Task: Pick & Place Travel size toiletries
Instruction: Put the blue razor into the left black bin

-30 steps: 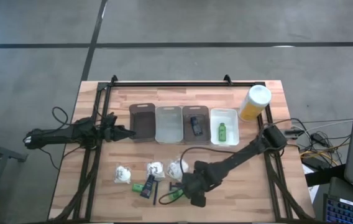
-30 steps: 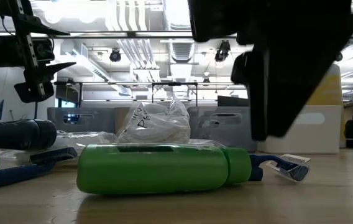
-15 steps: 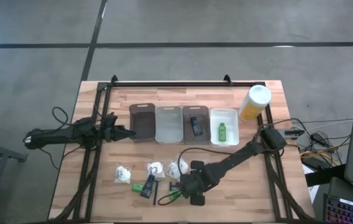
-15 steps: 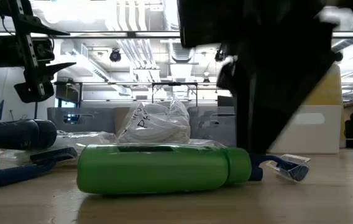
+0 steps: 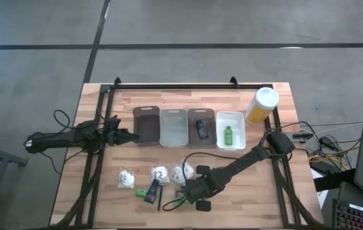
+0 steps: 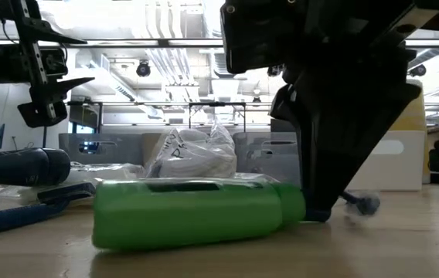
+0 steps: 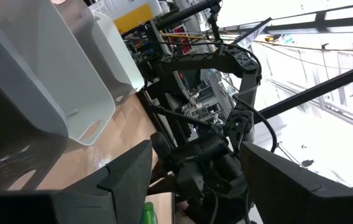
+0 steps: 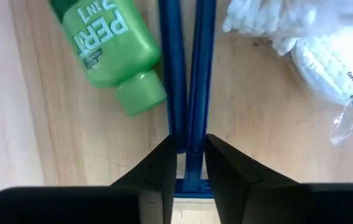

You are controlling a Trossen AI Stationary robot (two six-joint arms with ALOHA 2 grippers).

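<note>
Your bench (image 5: 105, 191) carries four trays (image 5: 174, 128) in a row at the back, with a green bottle and a dark item already sorted into the two on the right. The loose toiletries lie along the front edge. Your left gripper (image 5: 130, 135) waits beside the leftmost tray, jaws apart and empty. Your right gripper (image 8: 189, 155) has dropped to the front cluster, and over the last second its jaws have drawn in from wide to narrow. They now pinch the dark blue razor (image 8: 192, 74), whose stem runs between them, with the green bottle (image 8: 105, 43) just beside and a white wrapped bundle (image 8: 332, 56) on the other side. In the low view the bottle (image 6: 196, 220) has been nudged slightly. The grasp looks made, so lifting towards a tray comes next
</note>
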